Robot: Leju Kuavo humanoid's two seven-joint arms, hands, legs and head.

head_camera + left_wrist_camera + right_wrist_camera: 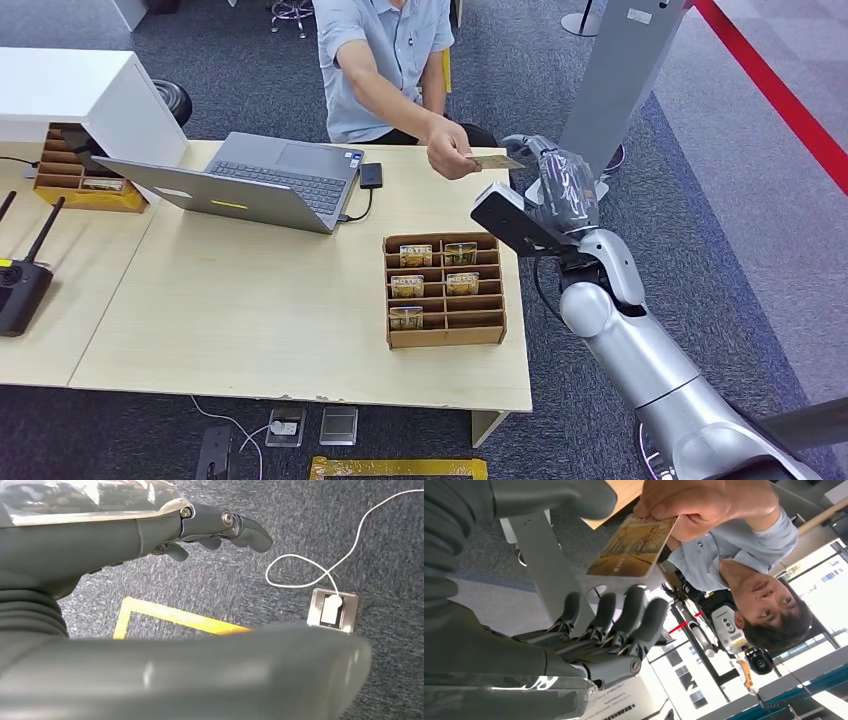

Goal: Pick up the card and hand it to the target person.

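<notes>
Head view looks down and forward from high on the robot, taking in the tabletop [250, 300], the person [385, 65] at its far side and the right hand [560, 180] raised off the right edge. Right wrist view sits close behind that same hand [609, 625], turned, facing the person [744, 565] and the card [634, 547]; both views share these. Left wrist view hangs close behind the left hand [210, 530], facing the carpet floor [300, 530].

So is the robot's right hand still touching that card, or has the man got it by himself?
Apart. In the right wrist view the card is pinched in the person's hand, with a plain gap between it and the right hand fingers.
</notes>
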